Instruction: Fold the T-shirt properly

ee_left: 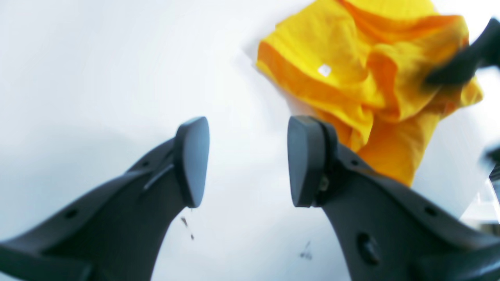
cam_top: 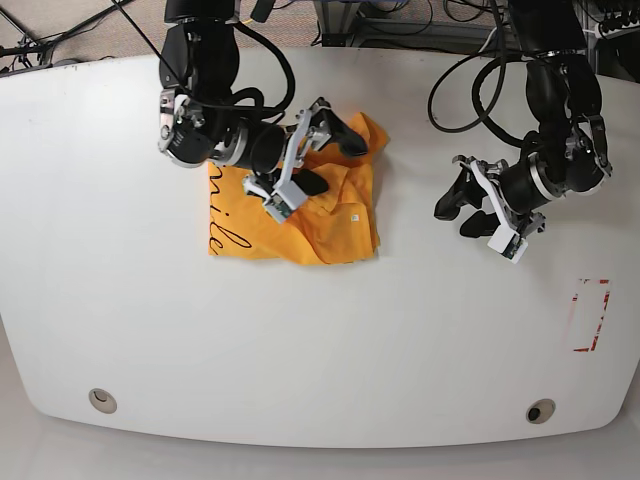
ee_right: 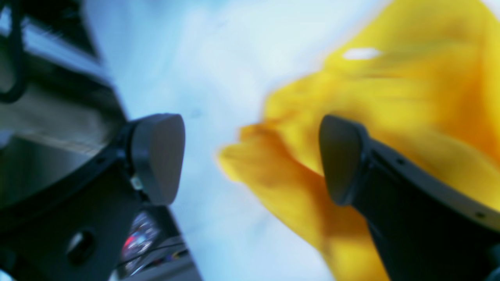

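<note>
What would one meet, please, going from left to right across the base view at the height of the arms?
Orange-yellow cotton T-shirt with the open right gripper above it → bare white table → open left gripper → red rectangle marking.

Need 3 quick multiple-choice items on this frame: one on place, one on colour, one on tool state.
1. Where does the T-shirt lie?
A. under the right tool
B. under the left tool
C. by the red mark

2. The lettering on the shirt is:
A. white
B. black
C. red

3. The left tool is:
A. shut on cloth
B. open, holding nothing
C. out of view

Key: 1 A, the base view shows that tool over the shirt. 2 B, dark script on orange. 3 B, the left wrist view shows the fingers apart over bare table.
</note>
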`<action>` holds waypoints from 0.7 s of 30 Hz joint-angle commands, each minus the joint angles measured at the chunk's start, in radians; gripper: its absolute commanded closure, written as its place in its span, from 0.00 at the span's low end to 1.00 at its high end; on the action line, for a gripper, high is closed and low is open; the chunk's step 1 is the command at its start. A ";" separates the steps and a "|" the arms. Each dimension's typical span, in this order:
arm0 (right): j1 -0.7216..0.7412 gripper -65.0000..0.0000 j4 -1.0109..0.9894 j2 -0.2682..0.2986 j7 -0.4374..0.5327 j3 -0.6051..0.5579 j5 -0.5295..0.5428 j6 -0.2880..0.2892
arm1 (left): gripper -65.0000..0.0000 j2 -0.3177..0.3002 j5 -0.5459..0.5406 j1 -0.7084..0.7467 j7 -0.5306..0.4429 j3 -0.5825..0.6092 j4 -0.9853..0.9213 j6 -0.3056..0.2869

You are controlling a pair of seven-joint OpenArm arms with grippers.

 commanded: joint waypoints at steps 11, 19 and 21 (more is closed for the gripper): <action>-0.019 0.26 0.082 0.102 0.024 0.308 0.084 0.002 | 0.54 -0.013 -0.021 -0.007 -0.024 0.082 0.022 -0.004; 0.016 0.26 -0.081 0.103 0.024 0.300 0.092 0.002 | 0.54 -0.010 -0.020 -0.007 -0.024 0.086 0.022 -0.004; 0.019 0.26 -0.102 0.085 0.024 0.266 0.090 0.002 | 0.54 -0.010 -0.020 -0.012 -0.024 0.086 0.022 -0.004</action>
